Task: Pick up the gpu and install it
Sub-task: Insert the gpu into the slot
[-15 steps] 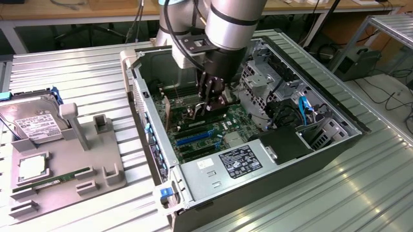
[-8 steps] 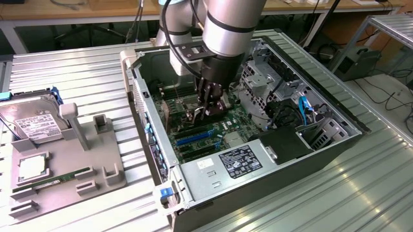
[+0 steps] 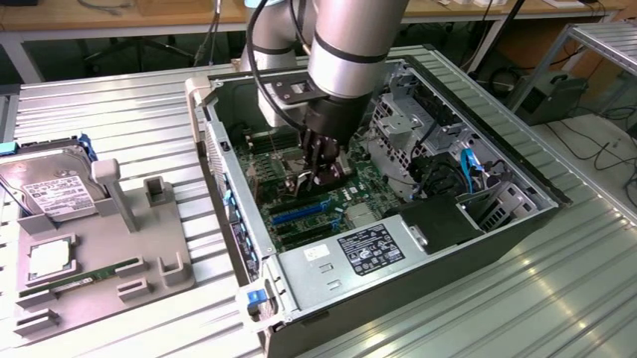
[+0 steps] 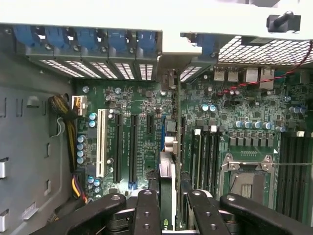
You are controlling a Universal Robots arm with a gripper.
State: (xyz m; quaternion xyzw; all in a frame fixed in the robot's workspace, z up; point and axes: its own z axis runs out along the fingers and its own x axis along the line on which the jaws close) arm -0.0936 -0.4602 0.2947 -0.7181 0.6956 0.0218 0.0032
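Observation:
The gpu shows edge-on in the wrist view, a thin dark card standing upright between my gripper's fingers. My gripper is shut on it. The card runs toward the case's rear wall, where its metal bracket end sits at an open slot gap. It stands over the green motherboard, beside two black expansion slots and a white slot. In the exterior view my gripper reaches down inside the open computer case, low over the motherboard; whether the card is seated cannot be told.
A hard drive and a memory stick rest in a grey fixture at the exterior view's left. Inside the case are the power supply, drive cage, CPU socket, a cable bundle and blue bracket clips.

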